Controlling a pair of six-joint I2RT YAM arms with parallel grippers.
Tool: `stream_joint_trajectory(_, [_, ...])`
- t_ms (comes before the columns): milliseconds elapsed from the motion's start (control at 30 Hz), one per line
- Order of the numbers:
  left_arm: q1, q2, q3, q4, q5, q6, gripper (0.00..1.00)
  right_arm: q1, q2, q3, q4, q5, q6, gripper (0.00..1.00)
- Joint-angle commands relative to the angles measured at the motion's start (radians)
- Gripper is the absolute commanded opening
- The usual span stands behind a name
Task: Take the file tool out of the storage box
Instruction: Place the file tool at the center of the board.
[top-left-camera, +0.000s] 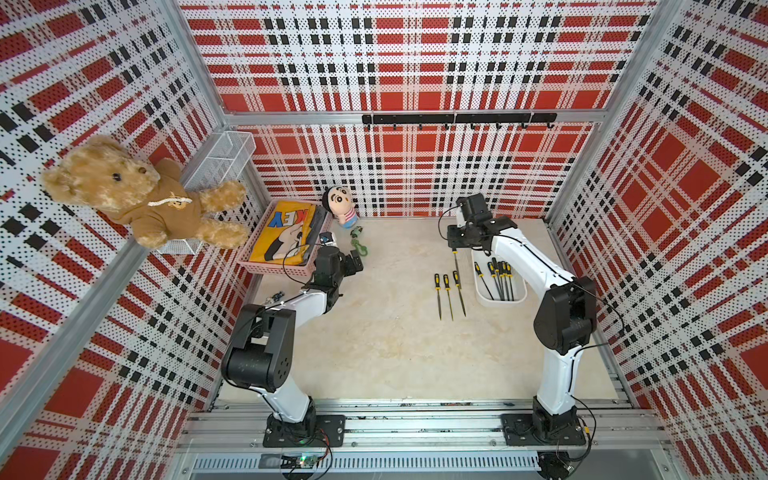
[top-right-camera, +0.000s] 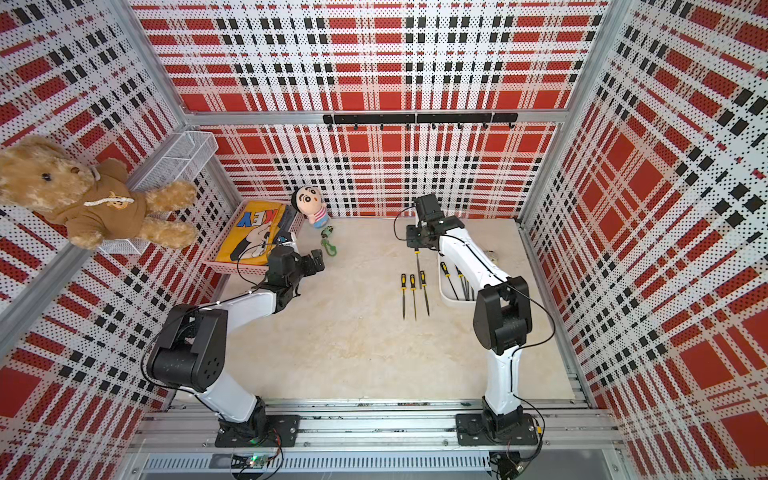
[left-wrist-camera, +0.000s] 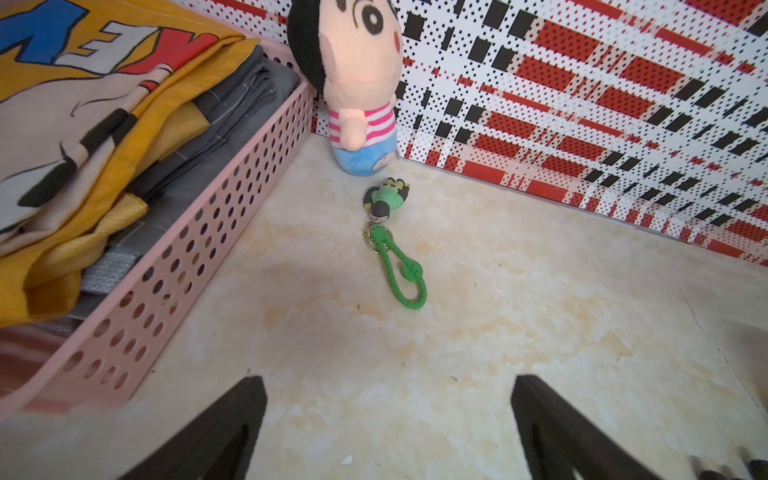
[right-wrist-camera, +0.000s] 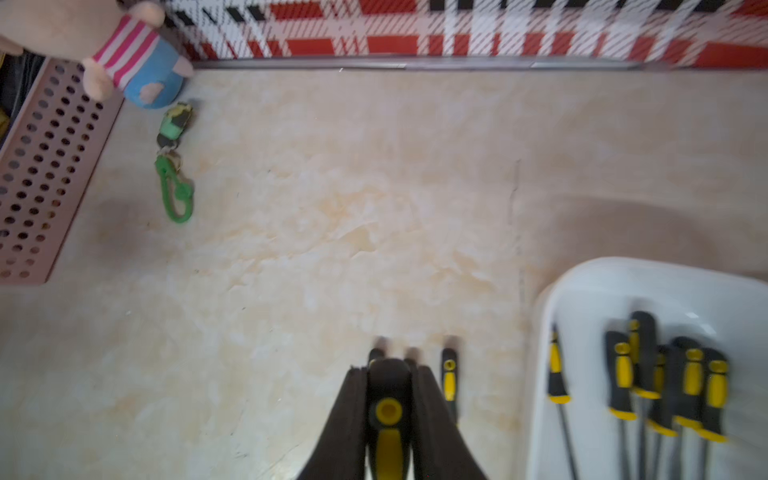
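Our right fingers (right-wrist-camera: 347, 419) are drawn in narrow and clamp the black-and-yellow handle of one file tool (right-wrist-camera: 388, 415). In a top view this file tool (top-left-camera: 456, 259) hangs tip down, outside the storage box (top-left-camera: 500, 302) and just left of its far end. Its tip points at the handle end of the rightmost file in the row below. We cannot tell whether the tip touches the surface (top-left-camera: 395, 332).

The storage box sits on the right of the surface, partly under our right arm. Several more files (top-left-camera: 500, 278) lie in it, handles toward the far wall. From the right wrist the tub's white rim (right-wrist-camera: 582, 274) and the crowded handles (right-wrist-camera: 665, 374) show, somewhat blurred.

Three files (top-left-camera: 446, 291) lie side by side on the surface just left of the box, handles far and tips near.

Our left fingers (left-wrist-camera: 245, 403) stand wide apart with nothing between them. They hover beside the near right corner of the pink basket (top-left-camera: 266, 270), which holds a folded yellow cloth (top-left-camera: 282, 232). Beyond them a green keychain (left-wrist-camera: 399, 257) lies on the surface, and a plush doll (left-wrist-camera: 353, 83) stands against the far wall. A teddy bear (top-left-camera: 124, 187) sits in a wire-mesh basket (top-left-camera: 224, 158) on the left wall.
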Motion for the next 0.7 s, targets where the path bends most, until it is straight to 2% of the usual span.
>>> stream_joint_trajectory(0, [-0.006, 0.003, 0.015, 0.006, -0.012, -0.006, 0.99, 0.060, 0.076, -0.028, 0.006, -0.009, 0.147, 0.16])
stream_joint_trajectory(133, [-0.009, -0.015, -0.012, 0.006, -0.024, -0.002, 0.99, 0.085, 0.116, -0.042, 0.052, -0.009, 0.261, 0.16])
stream_joint_trajectory(267, [-0.006, -0.019, -0.019, 0.006, -0.028, 0.011, 0.99, 0.095, 0.166, -0.027, 0.062, 0.007, 0.295, 0.15])
stream_joint_trajectory(667, [-0.003, -0.013, -0.016, 0.007, -0.032, 0.006, 1.00, 0.111, 0.304, 0.037, 0.028, 0.021, 0.242, 0.16])
